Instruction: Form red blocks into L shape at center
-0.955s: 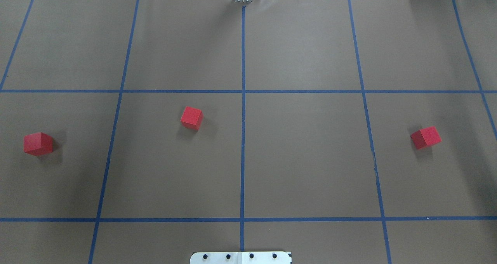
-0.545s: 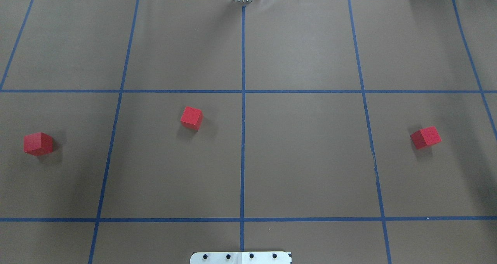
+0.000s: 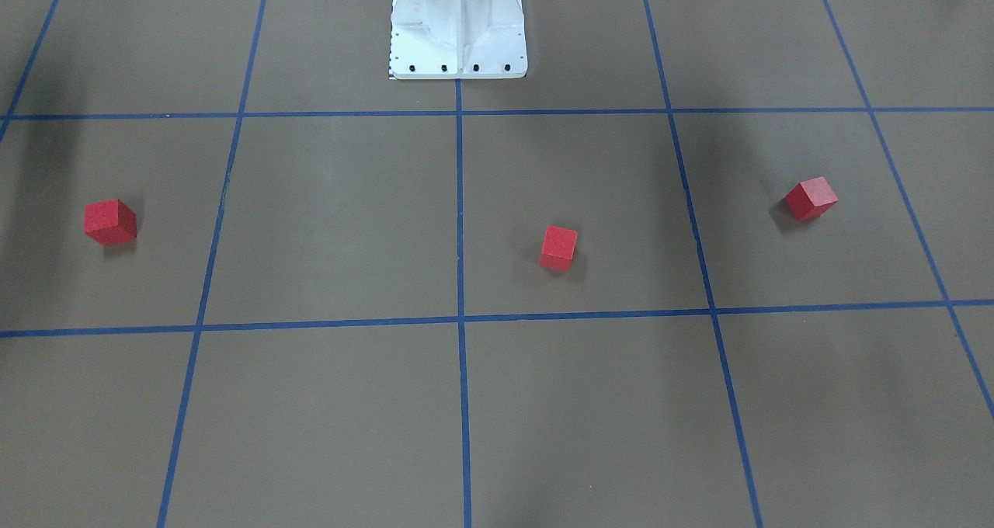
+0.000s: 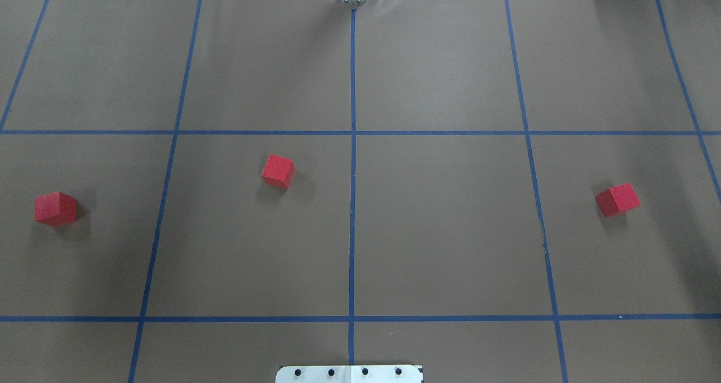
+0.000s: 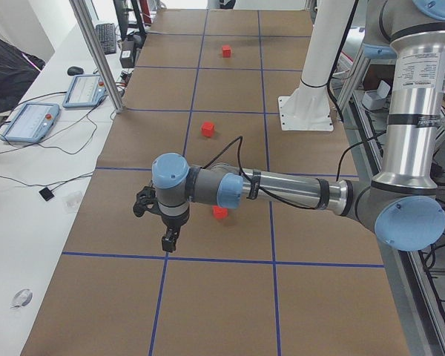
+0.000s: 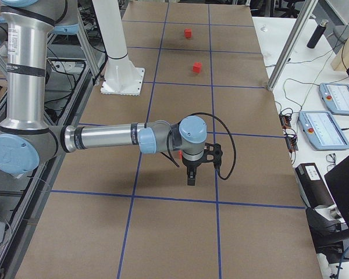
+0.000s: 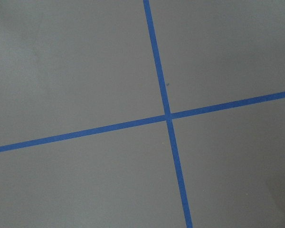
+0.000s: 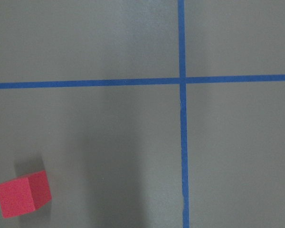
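Left tool (image 5: pixel 167 239) hangs pointing down over the counter (image 4: pixel 450 231) at the robot's left end, and right tool (image 6: pixel 191 176) hangs the same way at the right end. Only the side views show them, and both are spread wide open. On the brown paper, well apart and all red, lie the left block (image 4: pixel 55 209) near the left edge, the middle block (image 4: pixel 278 172) just left of the middle tape line, and the right block (image 4: pixel 618 199) far to the right. The centre crossing (image 4: pixel 353 132) is nearest the middle block, which sits on the robot's side of it. The right wrist view catches the right block low in its left corner.
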`<state>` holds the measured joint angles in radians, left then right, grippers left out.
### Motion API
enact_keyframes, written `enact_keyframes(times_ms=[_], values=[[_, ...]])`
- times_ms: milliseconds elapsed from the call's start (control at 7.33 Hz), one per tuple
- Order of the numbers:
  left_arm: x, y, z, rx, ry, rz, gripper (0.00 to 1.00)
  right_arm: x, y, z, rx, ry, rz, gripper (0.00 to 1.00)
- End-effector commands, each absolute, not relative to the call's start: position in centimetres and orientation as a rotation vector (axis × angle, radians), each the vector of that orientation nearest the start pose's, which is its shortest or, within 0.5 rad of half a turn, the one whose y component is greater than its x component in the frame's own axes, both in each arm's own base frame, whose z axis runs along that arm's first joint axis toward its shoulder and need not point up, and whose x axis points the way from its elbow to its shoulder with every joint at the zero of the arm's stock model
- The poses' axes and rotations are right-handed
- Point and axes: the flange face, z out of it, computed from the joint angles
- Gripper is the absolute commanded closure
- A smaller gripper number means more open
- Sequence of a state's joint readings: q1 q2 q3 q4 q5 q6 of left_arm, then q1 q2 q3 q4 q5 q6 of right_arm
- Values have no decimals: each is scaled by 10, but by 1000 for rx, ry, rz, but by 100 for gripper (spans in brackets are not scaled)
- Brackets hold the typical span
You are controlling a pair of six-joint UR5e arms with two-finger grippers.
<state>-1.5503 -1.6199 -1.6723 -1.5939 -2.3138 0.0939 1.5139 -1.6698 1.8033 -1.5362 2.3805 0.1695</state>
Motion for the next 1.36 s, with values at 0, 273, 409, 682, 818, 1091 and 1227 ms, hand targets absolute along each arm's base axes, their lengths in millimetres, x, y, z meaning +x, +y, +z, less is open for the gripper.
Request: enact_keyframes(times_ms=[0,273,409,682,818,1091,1227], values=[[-7,-541,520,265,771,283,0,34,-468,582,75,-828,34,1],[111,-559,440,184,836,203,0,32,-467,585,68,-827,33,0],[163,-565,392,167,859,148,0,31,-467,588,60,-827,34,0],[259,-553,301,173,860,-36,0,28,-469,587,56,-830,33,0],[321,-534,282,195,816,-79,0,22,-473,583,59,-830,15,0],[384,-510,259,192,819,-88,0,21,-474,583,60,-830,15,0],[415,-501,247,189,820,-92,0,21,-474,582,62,-832,13,0]])
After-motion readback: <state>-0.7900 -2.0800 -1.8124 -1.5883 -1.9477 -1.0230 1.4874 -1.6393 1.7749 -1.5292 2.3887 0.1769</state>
